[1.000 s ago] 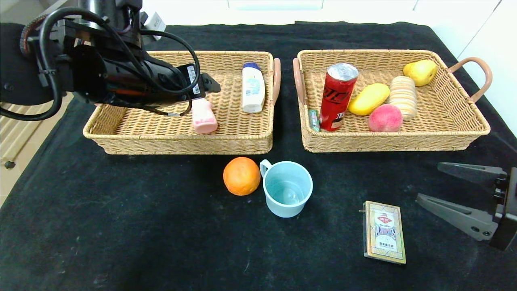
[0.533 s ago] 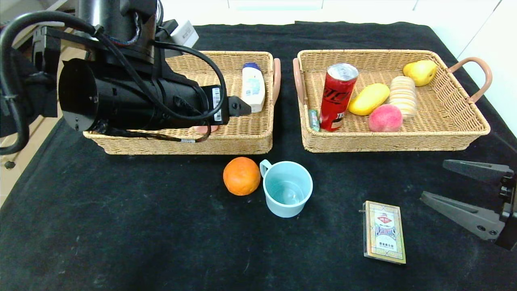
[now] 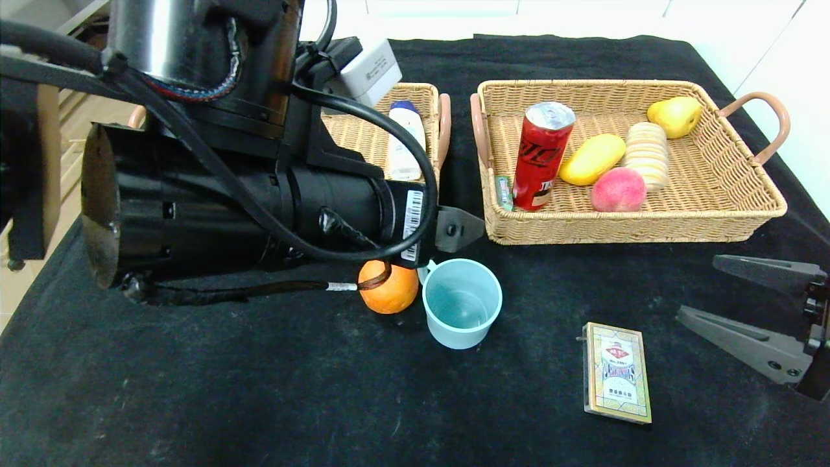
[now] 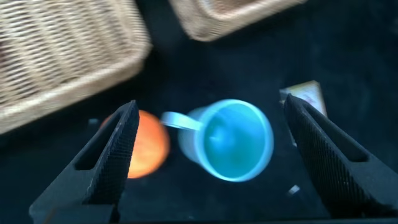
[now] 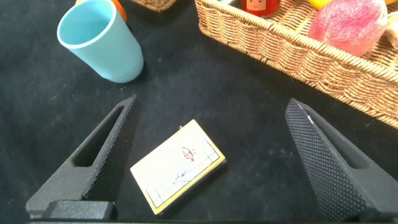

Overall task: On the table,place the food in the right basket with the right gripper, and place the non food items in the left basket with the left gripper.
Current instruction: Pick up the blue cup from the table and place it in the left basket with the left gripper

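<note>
Left gripper (image 4: 208,155) spread wide and empty above the light-blue plastic cup (image 3: 461,301) beside the round orange (image 3: 389,287) on the black-clothed table (image 3: 259,389), right gripper (image 5: 214,162) wide open over the flat card box (image 5: 178,165).

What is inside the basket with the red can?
In the right wicker basket: a red can, yellow mango, pink peach, striped bun, yellow pear, small green tube. What's beneath them is hidden.

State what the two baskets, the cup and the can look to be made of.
Left basket and right basket: woven wicker or rattan, matte tan, weave visible. Cup: probably plastic, smooth pale blue, thin wall. Can: likely aluminium, silvery top, glossy red printed side.
</note>
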`<state>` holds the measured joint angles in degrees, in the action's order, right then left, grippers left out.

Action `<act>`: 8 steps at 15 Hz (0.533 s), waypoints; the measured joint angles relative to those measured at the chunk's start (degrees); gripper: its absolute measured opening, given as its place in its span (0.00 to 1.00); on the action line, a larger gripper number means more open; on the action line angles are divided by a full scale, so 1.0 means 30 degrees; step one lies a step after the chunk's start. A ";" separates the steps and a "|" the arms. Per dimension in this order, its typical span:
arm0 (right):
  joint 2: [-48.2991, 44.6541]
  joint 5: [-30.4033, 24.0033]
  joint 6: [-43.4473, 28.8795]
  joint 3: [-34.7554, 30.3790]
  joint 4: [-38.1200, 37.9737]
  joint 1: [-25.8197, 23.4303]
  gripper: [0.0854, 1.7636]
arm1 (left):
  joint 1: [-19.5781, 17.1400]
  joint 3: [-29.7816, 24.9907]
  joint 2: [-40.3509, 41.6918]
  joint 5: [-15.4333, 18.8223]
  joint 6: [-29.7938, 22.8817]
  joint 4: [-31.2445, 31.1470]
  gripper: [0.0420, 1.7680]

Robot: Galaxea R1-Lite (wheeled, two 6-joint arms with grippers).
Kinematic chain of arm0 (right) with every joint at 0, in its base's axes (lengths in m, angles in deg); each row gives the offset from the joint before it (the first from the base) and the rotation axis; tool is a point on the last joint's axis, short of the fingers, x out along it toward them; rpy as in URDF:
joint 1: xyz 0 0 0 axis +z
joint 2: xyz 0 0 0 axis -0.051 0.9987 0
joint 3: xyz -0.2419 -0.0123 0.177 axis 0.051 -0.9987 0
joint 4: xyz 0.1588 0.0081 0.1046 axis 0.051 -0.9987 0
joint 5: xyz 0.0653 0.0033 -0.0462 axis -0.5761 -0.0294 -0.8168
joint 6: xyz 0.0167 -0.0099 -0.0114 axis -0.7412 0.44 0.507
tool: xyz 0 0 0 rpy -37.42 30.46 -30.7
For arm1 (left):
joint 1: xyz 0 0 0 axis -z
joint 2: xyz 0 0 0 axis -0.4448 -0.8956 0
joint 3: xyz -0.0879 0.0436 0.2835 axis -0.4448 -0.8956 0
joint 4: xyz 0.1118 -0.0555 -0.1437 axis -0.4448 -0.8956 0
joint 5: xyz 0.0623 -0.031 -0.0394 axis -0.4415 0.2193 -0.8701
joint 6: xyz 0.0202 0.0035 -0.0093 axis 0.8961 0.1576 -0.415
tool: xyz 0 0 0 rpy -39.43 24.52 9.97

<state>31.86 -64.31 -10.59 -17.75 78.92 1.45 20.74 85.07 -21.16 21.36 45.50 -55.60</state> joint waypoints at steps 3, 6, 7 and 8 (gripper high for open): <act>0.0248 0.0000 -0.0008 0.0057 0.0020 -0.0045 0.97 | 0.1142 0.0004 -0.0199 -0.0264 0.1020 0.0008 0.96; 0.0394 0.0000 0.0000 0.0158 0.0049 -0.0256 0.97 | 0.2048 -0.0073 -0.0447 -0.0386 0.1369 -0.0313 0.96; 0.0394 0.0008 0.0008 0.0167 0.0045 -0.0341 0.97 | 0.2243 -0.0073 -0.0561 -0.0455 0.1532 -0.0524 0.96; 0.0394 0.0000 0.0012 0.0175 0.0049 -0.0386 0.97 | 0.2438 -0.0089 -0.0699 -0.0484 0.1581 -0.0654 0.96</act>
<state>33.04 -64.31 -10.56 -17.22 79.07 0.30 28.06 84.80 -23.25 19.91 50.24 -57.56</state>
